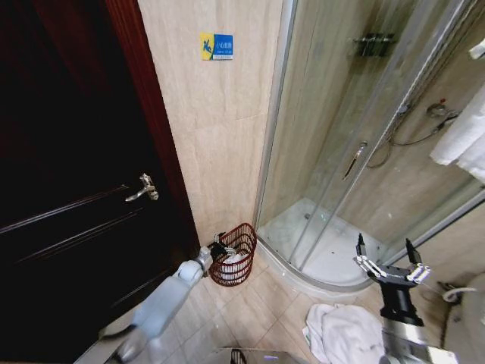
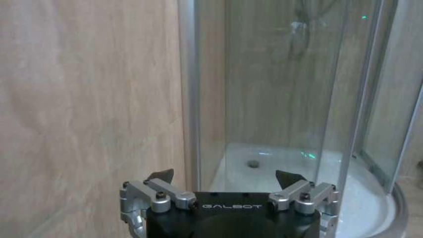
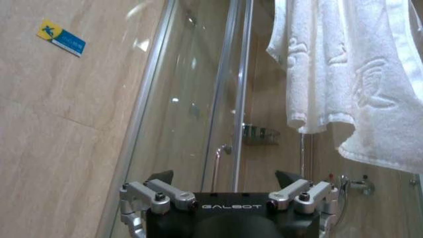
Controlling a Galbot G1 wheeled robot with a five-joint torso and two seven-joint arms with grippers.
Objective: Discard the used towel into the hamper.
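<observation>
1. The hamper (image 1: 235, 254) is seen on the floor tiles at the wall's foot, between the dark door (image 1: 68, 189) and the shower enclosure (image 1: 356, 144); white cloth lies inside.
2. The left gripper (image 1: 217, 249) is held at the hamper's 9 o'clock rim, fingers spread, nothing gripped.
3. The right gripper (image 1: 386, 258) is raised at 3 o'clock, fingers apart, above a white towel (image 1: 345, 334) heaped on the floor.

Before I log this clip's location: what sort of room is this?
A bathroom, probably in a hotel: a glass shower stall, white towels hanging up, tiled floor and a slip-warning sticker.
</observation>
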